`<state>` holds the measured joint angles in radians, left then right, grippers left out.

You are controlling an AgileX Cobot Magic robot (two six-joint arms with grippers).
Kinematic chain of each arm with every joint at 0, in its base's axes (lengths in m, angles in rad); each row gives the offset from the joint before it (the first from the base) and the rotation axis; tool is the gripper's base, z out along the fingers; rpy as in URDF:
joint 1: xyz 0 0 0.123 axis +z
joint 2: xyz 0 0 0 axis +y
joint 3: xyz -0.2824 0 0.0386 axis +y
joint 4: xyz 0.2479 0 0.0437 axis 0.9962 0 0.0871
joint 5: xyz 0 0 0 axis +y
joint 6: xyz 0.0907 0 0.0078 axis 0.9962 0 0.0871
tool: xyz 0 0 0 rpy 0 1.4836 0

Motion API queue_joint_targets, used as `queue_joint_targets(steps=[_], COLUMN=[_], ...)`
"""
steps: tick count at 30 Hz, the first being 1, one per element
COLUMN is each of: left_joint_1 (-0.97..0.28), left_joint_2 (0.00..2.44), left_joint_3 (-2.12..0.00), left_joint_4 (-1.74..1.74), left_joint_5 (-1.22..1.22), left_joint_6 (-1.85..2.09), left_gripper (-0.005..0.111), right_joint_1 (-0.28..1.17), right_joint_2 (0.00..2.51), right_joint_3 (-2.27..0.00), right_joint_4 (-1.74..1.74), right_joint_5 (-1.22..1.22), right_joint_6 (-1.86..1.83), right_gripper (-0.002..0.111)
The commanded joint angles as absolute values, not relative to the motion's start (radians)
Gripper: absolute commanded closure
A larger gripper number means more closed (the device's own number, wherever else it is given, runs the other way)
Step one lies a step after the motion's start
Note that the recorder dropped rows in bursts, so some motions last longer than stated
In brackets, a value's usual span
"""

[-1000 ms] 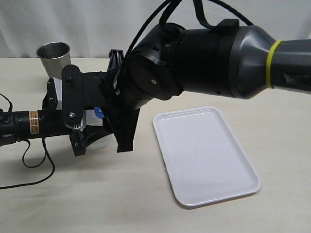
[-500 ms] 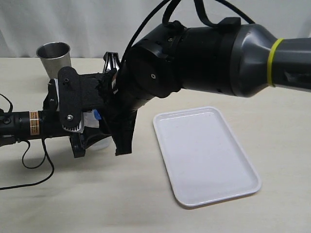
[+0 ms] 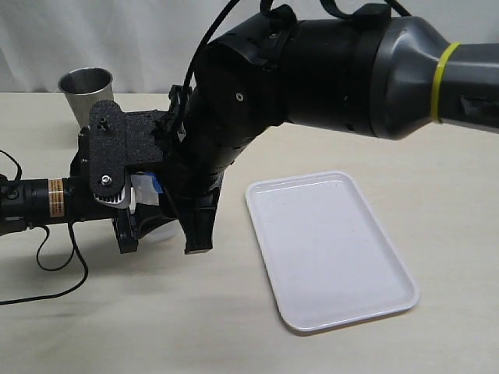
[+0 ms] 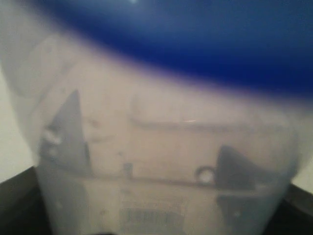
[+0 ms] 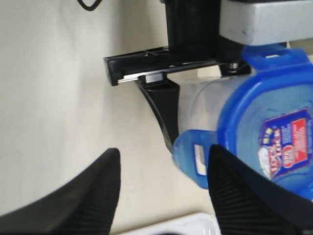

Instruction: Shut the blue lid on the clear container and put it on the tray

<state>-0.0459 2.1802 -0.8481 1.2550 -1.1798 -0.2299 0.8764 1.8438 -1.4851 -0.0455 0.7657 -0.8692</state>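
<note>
From the exterior view, your left arm (image 3: 47, 199) lies low across the bench (image 3: 117, 327) from the left. Your right arm (image 3: 312, 78) reaches across from the upper right and hangs over the same spot. Between them you can make out a sliver of the blue lid (image 3: 156, 185) and a pale piece of the clear container (image 3: 161, 227) below it; the rest is hidden by the arms. The container is left of the white tray (image 3: 335, 257) and apart from it, in front of a steel cup (image 3: 86, 89). A black cable (image 3: 58, 265) loops on the bench beside your left arm.

Your left wrist view is filled by the container (image 4: 161, 161), blurred and very close, with the lid (image 4: 205, 44) as a blue band across it.

In your right wrist view the lid (image 5: 274, 117) sits on the mouth of the container (image 5: 205, 103), its red-and-white label (image 5: 286, 147) facing the camera. One tab (image 5: 193, 159) sticks out sideways. The left jaws are clamped on the container's wall. The right jaws stand wide apart and grip nothing, one of them just beside that tab. A corner of the tray (image 5: 186, 225) shows between them.
</note>
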Motion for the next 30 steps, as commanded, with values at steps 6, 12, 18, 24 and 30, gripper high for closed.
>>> queue_joint_targets(steps=[6, 12, 18, 24, 30], left_joint_1=[-0.047, -0.047, -0.047, -0.047, -0.047], left_joint_2=[2.167, 2.167, 2.167, 2.167, 2.167], left_joint_3=[-0.851, -0.851, -0.851, -0.851, -0.851], left_joint_4=[1.245, 1.245, 1.245, 1.245, 1.245], left_joint_5=[-1.221, -1.221, -1.221, -1.221, -1.221], left_joint_6=[-0.236, -0.236, -0.236, -0.236, -0.236], left_gripper=[0.107, 0.107, 0.107, 0.107, 0.107], right_joint_1=[0.829, 0.793, 0.78, 0.78, 0.783], right_joint_2=[1.851, 1.851, 1.858, 1.9, 1.938], right_joint_3=[-1.529, -1.579, -1.587, -1.587, -1.587], right_joint_4=[0.018, 0.142, 0.222, 0.141, 0.13], right_joint_5=[0.771, 0.831, 0.838, 0.804, 0.752], right_joint_6=[-0.869, -0.959, -1.023, -1.025, -1.036], right_gripper=[0.057, 0.057, 0.057, 0.057, 0.063])
